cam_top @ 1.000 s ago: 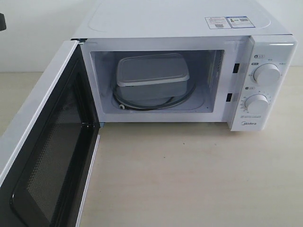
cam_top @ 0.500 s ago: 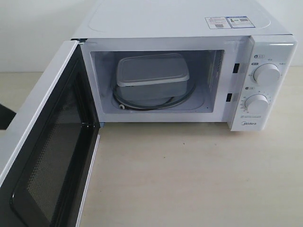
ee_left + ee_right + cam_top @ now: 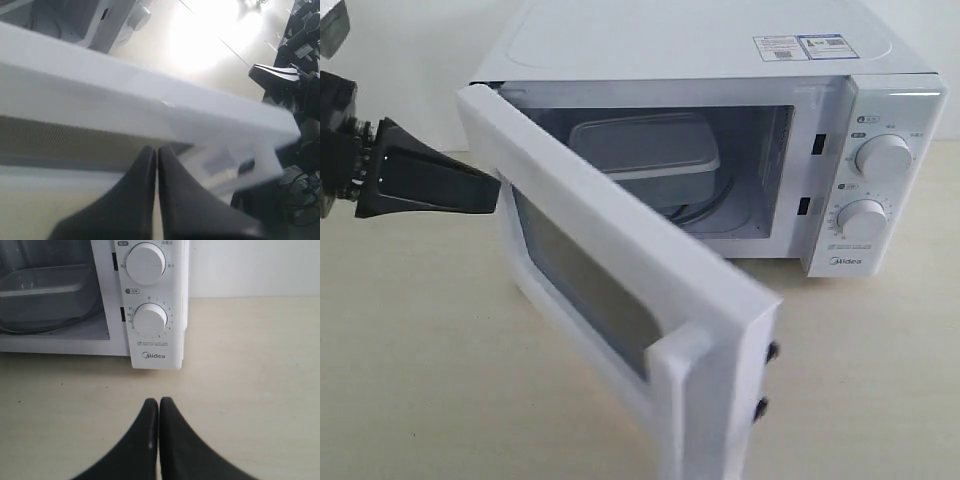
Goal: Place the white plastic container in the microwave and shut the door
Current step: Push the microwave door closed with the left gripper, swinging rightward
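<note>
**Q:** How far along were you?

**A:** The white plastic container [image 3: 642,150] sat inside the microwave [image 3: 880,100], so that step was done. The door [image 3: 620,250] stood half-swung. Your left fingers [image 3: 485,190], pressed together and empty, were at its outer face. Your right fingers [image 3: 158,405], also pressed together and empty, hung over the desk [image 3: 880,380]. Latching the door remained.

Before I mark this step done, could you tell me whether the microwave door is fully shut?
No, the door stands ajar at an angle, with the white plastic container visible inside the microwave.
</note>
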